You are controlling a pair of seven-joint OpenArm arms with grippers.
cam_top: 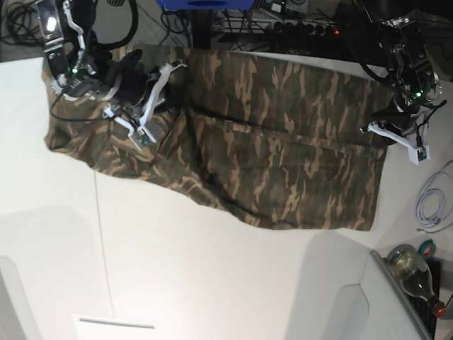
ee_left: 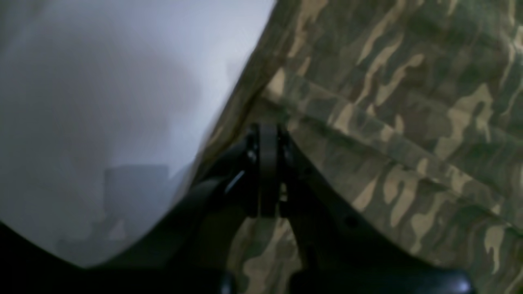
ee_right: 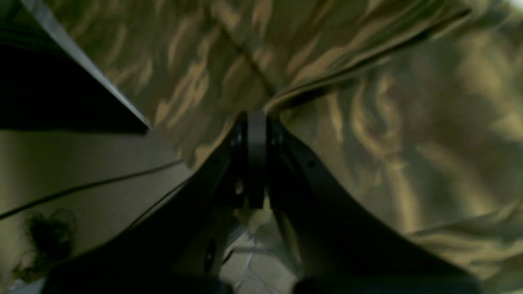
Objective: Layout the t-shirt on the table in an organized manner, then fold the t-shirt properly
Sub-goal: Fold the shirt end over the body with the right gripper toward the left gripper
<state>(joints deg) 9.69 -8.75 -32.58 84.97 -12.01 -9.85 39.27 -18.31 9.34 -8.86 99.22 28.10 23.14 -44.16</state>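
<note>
The camouflage t-shirt (cam_top: 269, 149) lies spread across the far half of the white table (cam_top: 212, 276), rumpled at its left end. My left gripper (cam_top: 380, 132) sits at the shirt's right edge. In the left wrist view its fingers (ee_left: 267, 134) are pressed together on the hem of the t-shirt (ee_left: 388, 122), with bare table (ee_left: 102, 81) to the left. My right gripper (cam_top: 182, 106) is over the bunched left part. In the right wrist view it (ee_right: 256, 118) is shut on a fold of the t-shirt (ee_right: 367, 122).
A glass bottle (cam_top: 414, 273) and a coiled white cable (cam_top: 433, 202) lie at the right edge. Dark cables and a power strip (cam_top: 304, 28) run behind the table. A thin dark seam (cam_top: 102, 234) crosses the table on the left.
</note>
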